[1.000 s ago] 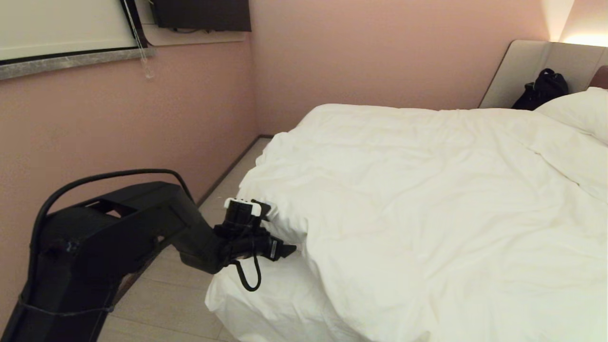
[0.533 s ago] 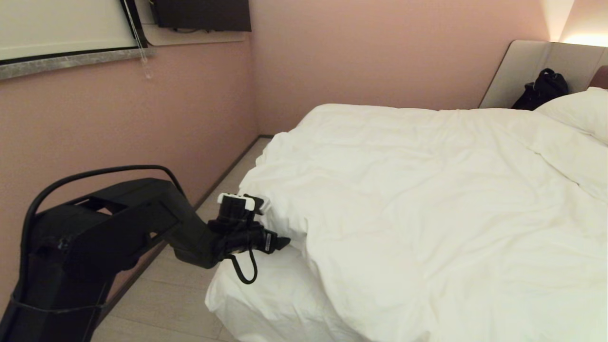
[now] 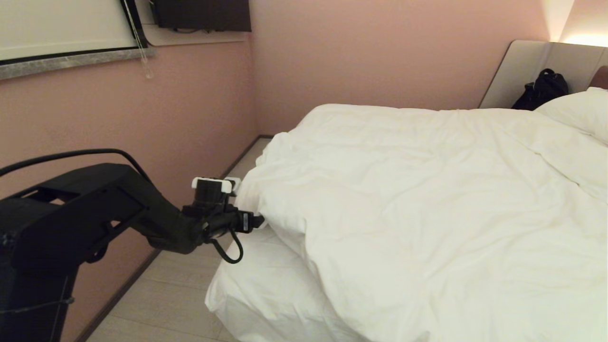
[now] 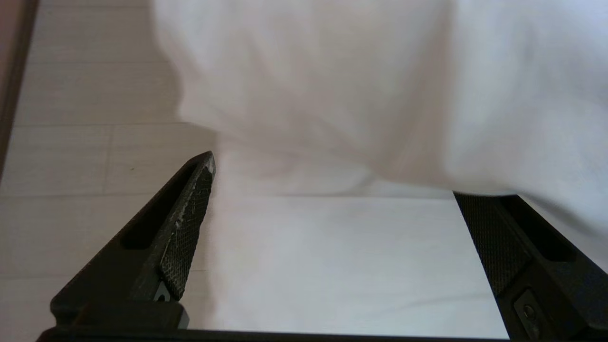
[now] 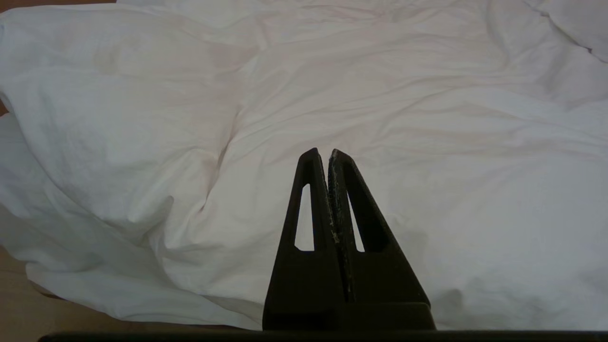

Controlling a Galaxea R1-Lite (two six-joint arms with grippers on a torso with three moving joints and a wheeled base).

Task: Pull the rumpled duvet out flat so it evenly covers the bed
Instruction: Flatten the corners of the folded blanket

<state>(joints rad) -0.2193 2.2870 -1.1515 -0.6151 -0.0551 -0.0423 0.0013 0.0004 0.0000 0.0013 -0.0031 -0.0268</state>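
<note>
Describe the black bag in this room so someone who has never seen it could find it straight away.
Start at the bed and follow the white duvet up to its far end. There, beside the pillow, a black bag with a looped handle leans against the pale padded headboard. It stands out dark beside the white bedding.

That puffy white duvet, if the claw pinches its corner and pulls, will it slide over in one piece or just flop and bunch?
The duvet probably flops: it lies in soft folds and droops over the bed corner. It looks thick, so likely bulky yet light. Pulled from one corner by the open left gripper, it may stretch unevenly.
</note>
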